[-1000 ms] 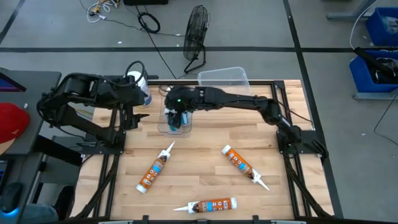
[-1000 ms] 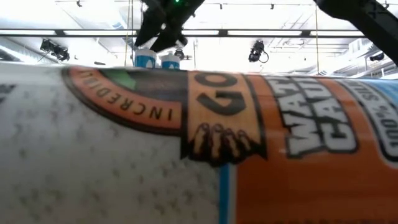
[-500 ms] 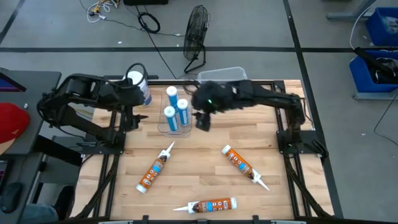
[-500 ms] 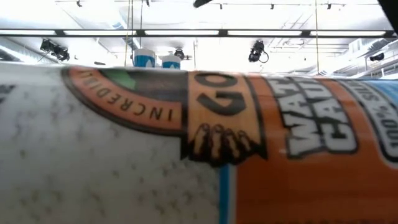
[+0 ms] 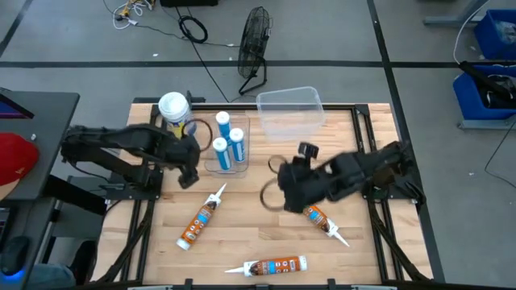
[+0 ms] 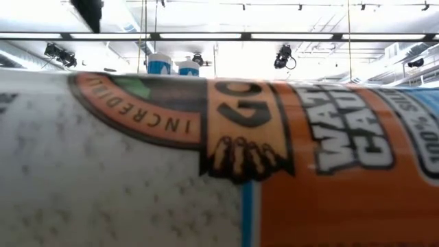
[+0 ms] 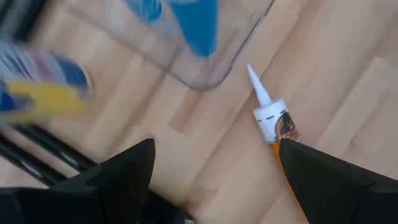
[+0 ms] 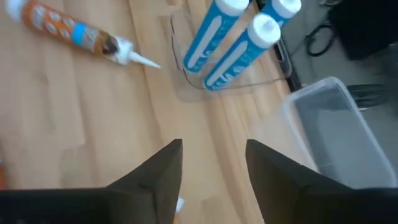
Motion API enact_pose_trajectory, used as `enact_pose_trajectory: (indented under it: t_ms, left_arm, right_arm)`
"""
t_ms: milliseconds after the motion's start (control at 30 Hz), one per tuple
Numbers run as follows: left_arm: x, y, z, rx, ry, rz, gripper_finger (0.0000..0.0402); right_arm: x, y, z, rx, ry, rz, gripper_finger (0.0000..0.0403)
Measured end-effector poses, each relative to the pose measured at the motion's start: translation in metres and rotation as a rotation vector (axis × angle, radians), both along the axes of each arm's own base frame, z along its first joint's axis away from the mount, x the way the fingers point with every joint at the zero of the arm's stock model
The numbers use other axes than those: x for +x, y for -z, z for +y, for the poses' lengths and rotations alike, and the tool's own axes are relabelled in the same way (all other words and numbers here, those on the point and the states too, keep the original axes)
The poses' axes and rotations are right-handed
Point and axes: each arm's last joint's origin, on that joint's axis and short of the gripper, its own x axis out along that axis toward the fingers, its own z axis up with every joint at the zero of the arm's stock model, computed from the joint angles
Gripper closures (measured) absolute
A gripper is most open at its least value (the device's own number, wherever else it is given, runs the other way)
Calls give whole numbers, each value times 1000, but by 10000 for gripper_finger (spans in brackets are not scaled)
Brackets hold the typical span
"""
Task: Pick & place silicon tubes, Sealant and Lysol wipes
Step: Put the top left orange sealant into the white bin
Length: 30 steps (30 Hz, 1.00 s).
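Observation:
The Lysol wipes canister (image 5: 174,109), with a white lid and a yellow label, stands at the table's far left; it shows blurred in the left wrist view (image 7: 37,93). Three blue-and-white tubes (image 5: 226,139) stand upright in a clear tray (image 8: 186,87). Three orange sealant tubes lie flat on the table: one at the near left (image 5: 201,217), one at the right (image 5: 314,213), one at the near edge (image 5: 270,266). My left gripper (image 5: 189,176) is open and empty above the table, left of the tray and the near-left tube's nozzle (image 7: 258,93). My right gripper (image 5: 272,181) is open and empty above mid-table.
An empty clear plastic bin (image 5: 290,109) stands at the far edge, right of the tray. The sealant tube at the near edge fills the low view (image 6: 240,158); only the blue tubes' tops (image 6: 159,63) show above it. Bare wood lies at mid-table.
My right gripper has drawn back from over the tray of blue tubes, toward the table's right and then its near edge, to above mid-table. My left gripper has moved from beside the Lysol canister toward the near edge and down. The tubes stay upright in the tray.

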Motion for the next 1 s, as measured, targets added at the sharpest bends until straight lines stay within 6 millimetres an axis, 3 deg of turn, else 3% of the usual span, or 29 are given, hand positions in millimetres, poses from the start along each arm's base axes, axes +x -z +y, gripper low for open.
enact_pose_trajectory:
  t_ms: [233,400,700,1000]
  left_arm:
    - [3,47,-17,-63,-70,81,53]
    - [9,68,-30,-109,-46,33,53]
    - [24,87,-51,-219,-138,-120,53]
    - [35,119,-74,-280,-242,-19,53]
  right_arm:
    - [-23,53,13,-128,93,93,234]
    - [-51,96,4,-140,170,130,239]
    - [-93,154,-22,-47,120,-22,240]
    - [-114,198,-37,15,64,-66,240]
